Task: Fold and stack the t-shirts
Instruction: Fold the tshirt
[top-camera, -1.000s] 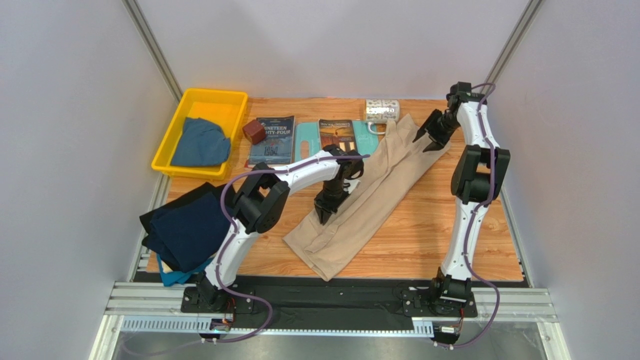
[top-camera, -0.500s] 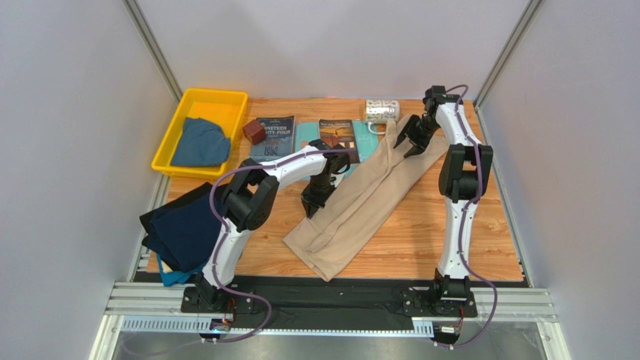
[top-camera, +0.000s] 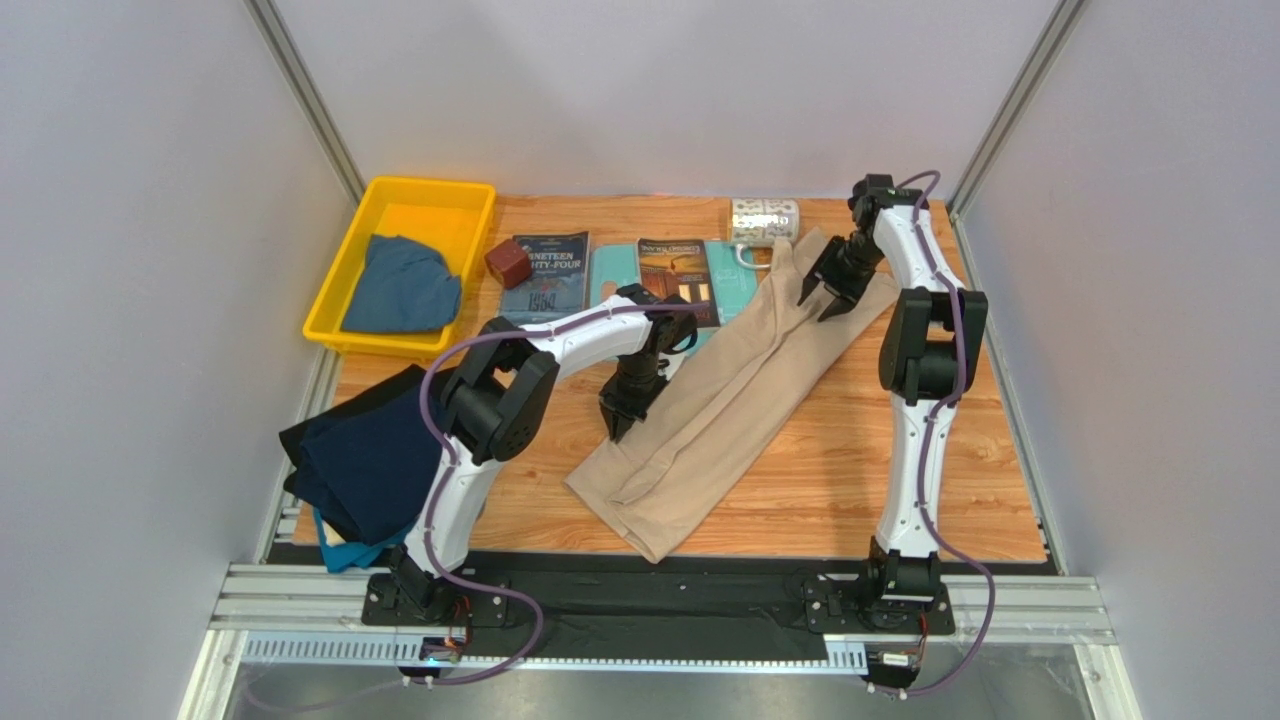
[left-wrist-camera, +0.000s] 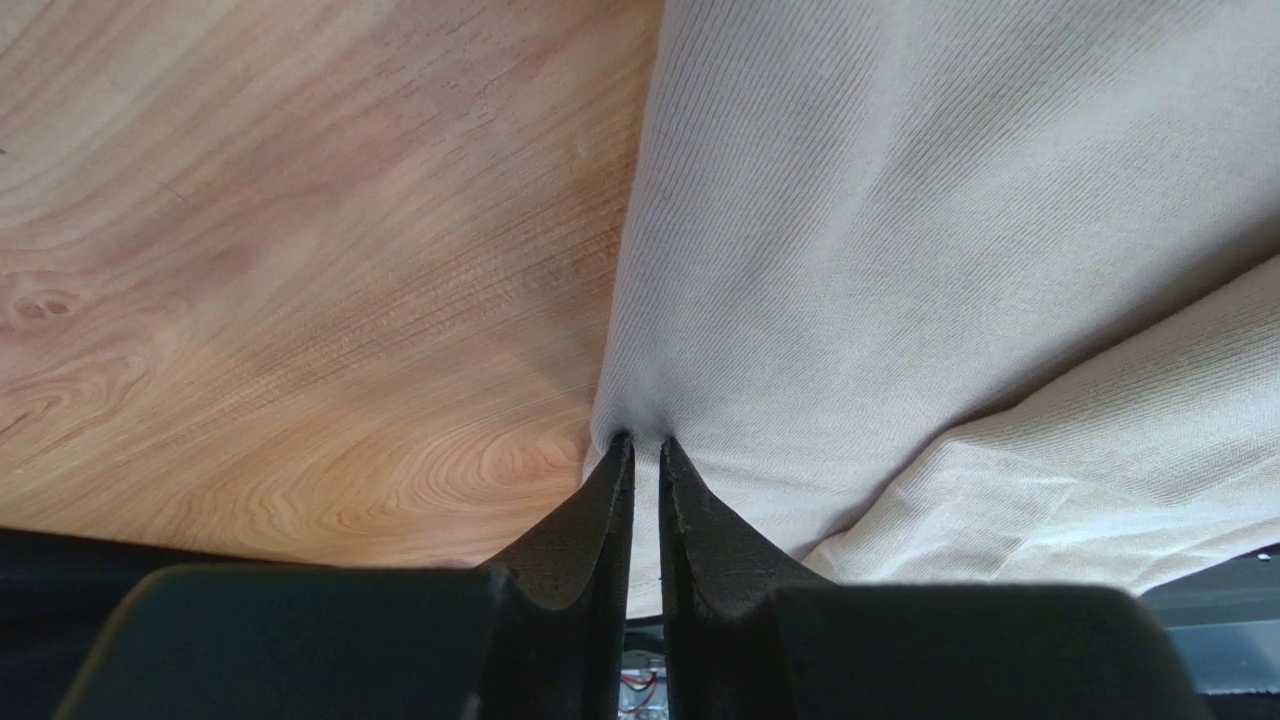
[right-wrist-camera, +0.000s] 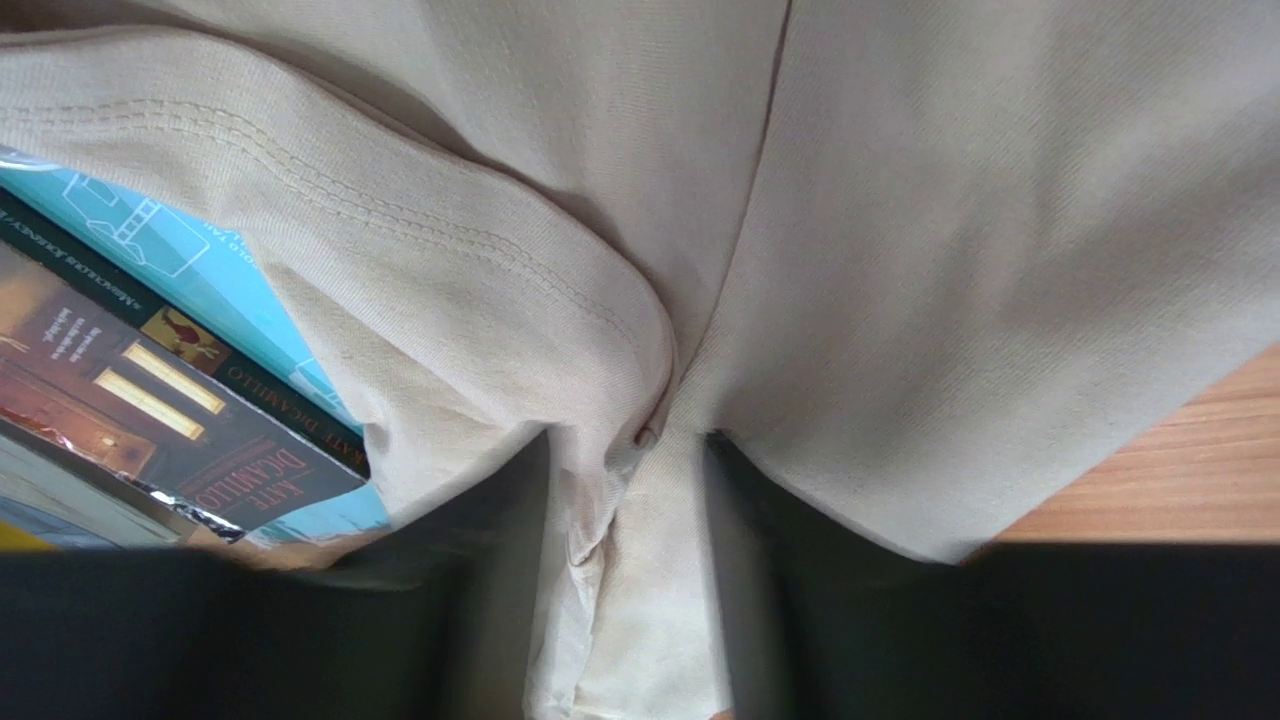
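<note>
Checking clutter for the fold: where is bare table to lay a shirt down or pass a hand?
The widest bare table lies near-right, between the beige shirt and the right arm. A smaller strip lies between that shirt and the navy pile, under the left arm. The back row is crowded: yellow bin, brown block, books.

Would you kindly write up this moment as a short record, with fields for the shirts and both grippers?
beige t-shirt: folded into a long strip, lying diagonally on the wooden table
left gripper: shut on the strip's left edge
right gripper: closed on bunched cloth at the strip's far end
dark navy t-shirt: at the table's left edge, over a teal t-shirt
dusty blue t-shirt: in the yellow bin
</note>
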